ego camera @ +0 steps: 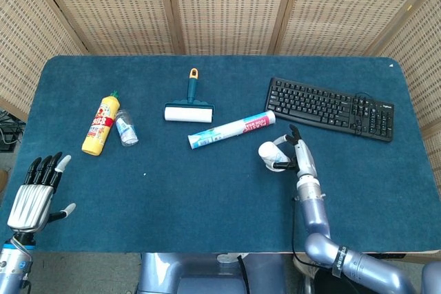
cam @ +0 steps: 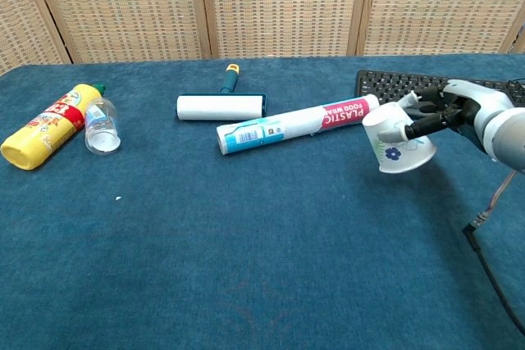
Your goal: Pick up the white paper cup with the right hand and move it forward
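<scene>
At the table's near left edge, the left hand (ego camera: 31, 194) is held up with fingers spread and nothing in it. On the blue cloth-covered table (ego camera: 207, 191) are laid a yellow plastic bottle (ego camera: 100, 124), a small clear bottle (ego camera: 126, 127), a teal-handled lint roller (ego camera: 189, 107) and a white roll of plastic food wrap (ego camera: 232, 129). The white paper cup with a blue flower print (cam: 394, 141) is gripped, tilted, by the right hand (cam: 459, 111), clear of the cloth, just beside the roll's right end. A black computer keyboard (ego camera: 330, 107) is seen behind it.
</scene>
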Robot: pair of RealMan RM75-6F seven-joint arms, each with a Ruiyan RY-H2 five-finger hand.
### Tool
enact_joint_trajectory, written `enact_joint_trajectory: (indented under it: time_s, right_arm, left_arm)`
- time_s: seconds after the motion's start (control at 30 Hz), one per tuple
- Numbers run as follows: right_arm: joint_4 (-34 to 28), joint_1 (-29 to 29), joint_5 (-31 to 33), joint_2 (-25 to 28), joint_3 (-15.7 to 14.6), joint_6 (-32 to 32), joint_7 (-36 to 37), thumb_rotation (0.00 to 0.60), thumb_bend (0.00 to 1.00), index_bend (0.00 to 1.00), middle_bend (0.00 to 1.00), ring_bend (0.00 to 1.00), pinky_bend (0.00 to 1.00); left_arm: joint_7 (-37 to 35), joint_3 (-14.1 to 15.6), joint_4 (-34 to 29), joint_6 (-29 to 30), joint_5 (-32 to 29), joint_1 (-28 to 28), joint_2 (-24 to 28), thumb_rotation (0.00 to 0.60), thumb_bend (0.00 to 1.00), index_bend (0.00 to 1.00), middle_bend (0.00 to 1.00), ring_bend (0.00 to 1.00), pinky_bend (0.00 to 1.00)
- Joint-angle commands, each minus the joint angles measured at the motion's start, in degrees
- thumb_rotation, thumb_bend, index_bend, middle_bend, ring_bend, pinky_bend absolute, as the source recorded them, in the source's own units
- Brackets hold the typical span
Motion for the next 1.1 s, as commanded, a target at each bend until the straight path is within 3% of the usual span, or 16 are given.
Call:
enact_joint_trajectory:
  time_s: [0.03,0.4,0.77,0.93,1.1]
  right_arm:
    - [1.51,-0.26,-0.76,-0.66,-0.74,-0.45,1.48,0.6,0.29,0.53,0.05,0.0,0.0]
    - [2.97,-1.52,-2.04,0.26,-2.98,-2.07,3.86,0.6,0.29,0.48,0.0,0.0,0.0]
    - [-0.81,-5.16,-8.01,3.99,-7.15,2.29,3.04,0.6,0.29,0.24,0.0,0.0,0.0]
    - [-4.63,-6.98,-12.35,6.52,-8.99,4.76,3.06,0.6,0.29,0.18,0.0,0.0,0.0]
    - [-9.67,-9.7,-20.42,12.19,-12.87,7.55,2.29,0.6,0.28,0.17,0.0,0.0,0.0]
  left_arm:
    - [0.23,0.07,0.06,-0.11,0.08,-0.06,-0.16,0.6,0.16,0.0,0.0,0.0,0.0]
    - [0.47,0.16,-0.28,0.07,0.36,-0.03,-0.18,0.6,0.16,0.0,0.0,0.0,0.0]
    - [-0.37,-0.07,-0.48,0.47,0.27,0.1,0.4,0.6,0.16,0.0,0.0,0.0,0.0]
    - [-0.68,-0.13,-0.66,0.75,0.33,0.21,0.66,0.6,0.16,0.0,0.0,0.0,0.0]
    - [-0.96,-0.39,-0.56,0.93,-0.15,0.36,0.9,0.6,0.16,0.0,0.0,0.0,0.0]
